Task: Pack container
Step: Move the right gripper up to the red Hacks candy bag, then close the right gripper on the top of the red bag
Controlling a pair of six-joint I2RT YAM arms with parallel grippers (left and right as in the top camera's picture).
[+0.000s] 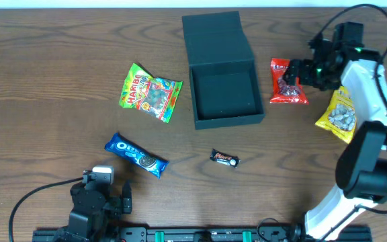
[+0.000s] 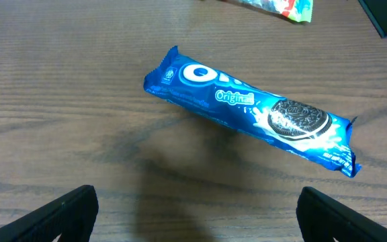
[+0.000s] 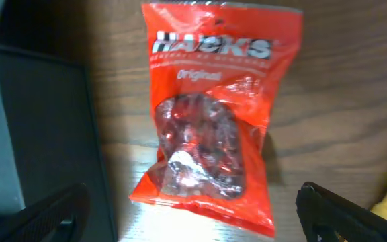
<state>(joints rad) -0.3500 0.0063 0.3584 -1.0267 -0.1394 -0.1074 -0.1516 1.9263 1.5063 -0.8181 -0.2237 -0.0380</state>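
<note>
The dark teal container (image 1: 227, 122) stands open at the table's middle back, its lid flapped away and its inside bare. My right gripper (image 1: 294, 75) hovers open over a red Hacks bag (image 1: 288, 91) just right of the box. In the right wrist view the red bag (image 3: 207, 121) lies between and ahead of the spread fingers (image 3: 345, 215), with the container's wall (image 3: 42, 128) at the left. My left gripper (image 1: 106, 189) is open near the front edge, holding nothing. A blue Oreo pack (image 2: 247, 111) lies on the wood ahead of it.
A green Haribo bag (image 1: 150, 92) lies left of the box. The Oreo pack (image 1: 136, 154) and a small Mars bar (image 1: 224, 158) lie in front of it. A yellow snack bag (image 1: 338, 114) sits at the right beside the right arm.
</note>
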